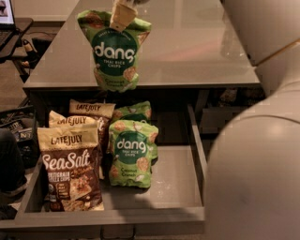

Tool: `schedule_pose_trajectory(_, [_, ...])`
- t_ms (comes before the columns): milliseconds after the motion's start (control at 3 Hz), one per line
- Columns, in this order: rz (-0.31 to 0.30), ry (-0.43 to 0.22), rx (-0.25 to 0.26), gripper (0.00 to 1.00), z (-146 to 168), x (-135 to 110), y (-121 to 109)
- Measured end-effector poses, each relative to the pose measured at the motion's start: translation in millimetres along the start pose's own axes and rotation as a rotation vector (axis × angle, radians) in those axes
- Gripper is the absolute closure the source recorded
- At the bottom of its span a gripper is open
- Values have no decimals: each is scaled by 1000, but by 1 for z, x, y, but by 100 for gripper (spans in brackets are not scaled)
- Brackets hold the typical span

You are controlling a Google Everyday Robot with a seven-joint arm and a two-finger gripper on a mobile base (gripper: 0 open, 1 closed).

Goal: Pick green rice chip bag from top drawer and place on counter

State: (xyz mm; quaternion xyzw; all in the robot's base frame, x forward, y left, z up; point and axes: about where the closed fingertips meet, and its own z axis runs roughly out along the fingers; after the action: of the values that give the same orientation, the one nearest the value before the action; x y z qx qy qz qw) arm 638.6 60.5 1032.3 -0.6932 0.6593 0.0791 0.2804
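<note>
Claw (123, 13) at far top grips the light-green stand-up rice chip bag (115, 51), already out of the dark-grey top drawer (174, 180), above the glossy grey bench (197, 51); placing remains.

The cream two-finger gripper (123, 15), at the far top of the scene, pinches the top edge of a light-green rice chip bag (115, 51) marked with a dark-teal "dang" circle. The bag's bottom overlaps the near edge of the glossy grey-brown counter (197, 47). Nearer, the open dark-grey top drawer (178, 183) holds two light-green dang pouches (132, 154) mid-drawer and three brown-and-cream Late July bags (70, 171) at left. The robot's pale rounded arm (255, 168) fills the right.
</note>
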Motion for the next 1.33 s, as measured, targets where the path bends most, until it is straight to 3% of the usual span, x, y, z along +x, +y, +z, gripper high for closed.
schedule_pose_trajectory(667, [-1,-25,-17,100,34,8,-46])
schedule_pose_trajectory(1333, [15,-16,-17,100,66,25,-73])
